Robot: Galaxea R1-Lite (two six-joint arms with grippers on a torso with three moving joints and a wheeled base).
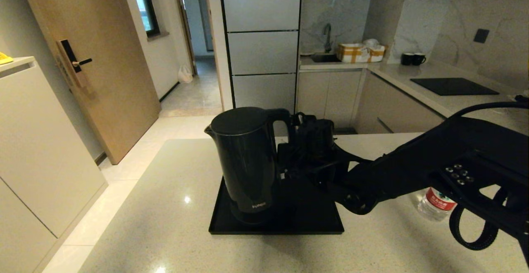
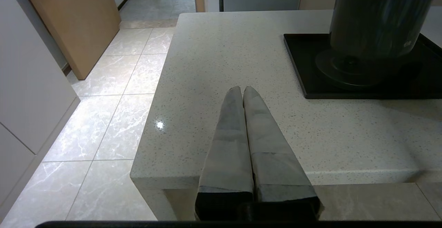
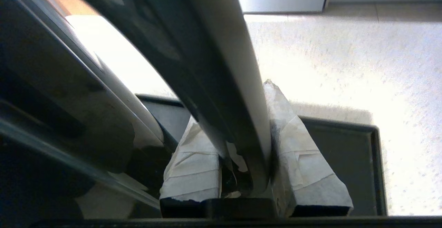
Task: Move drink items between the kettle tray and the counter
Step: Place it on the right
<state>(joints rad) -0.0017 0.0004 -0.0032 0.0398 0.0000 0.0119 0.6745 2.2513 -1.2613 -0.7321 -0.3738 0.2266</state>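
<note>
The counter (image 1: 165, 231) is a light speckled stone worktop. A black tray (image 1: 314, 223) lies flat on it near the middle, and a small water bottle (image 1: 434, 207) rests on the stone to the tray's right, apart from it.

Low on the front of the tall glossy black electric kettle (image 1: 247, 161) I see small pale brand lettering, too tiny for me to spell out with confidence. The small clear plastic water bottle (image 1: 434, 205) wears a red label with white characters I cannot read.
</note>
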